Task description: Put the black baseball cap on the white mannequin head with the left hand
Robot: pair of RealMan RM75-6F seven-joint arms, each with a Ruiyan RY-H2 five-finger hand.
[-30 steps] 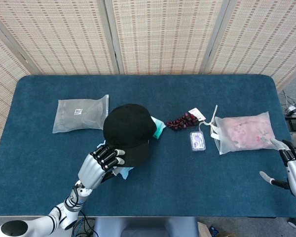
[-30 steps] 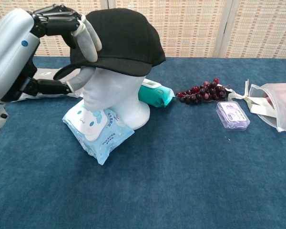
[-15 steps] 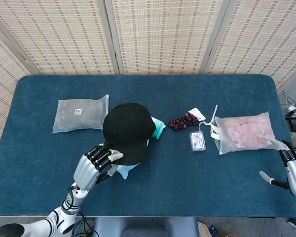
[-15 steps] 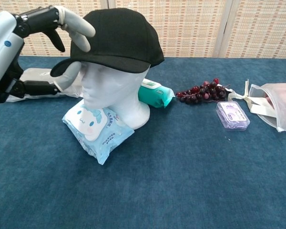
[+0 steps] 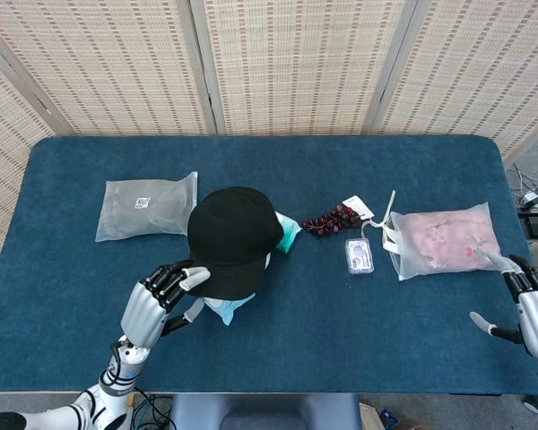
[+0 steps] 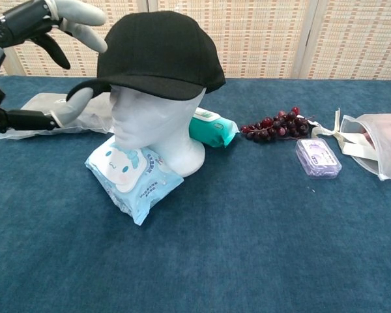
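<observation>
The cap sits on the head, which stands on the desk. The left robot hand is open beside the brim with fingers spread, holding nothing. The right robot hand is open too, near the desk's edge. If the left fingers catch the brim on the way out, the cap could tip or slide off. A second ago, that hand held the brim; now it has let go and pulled back.

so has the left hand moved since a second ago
Yes. The left hand has let go of the black baseball cap and drawn back leftward, away from the white mannequin head.
</observation>
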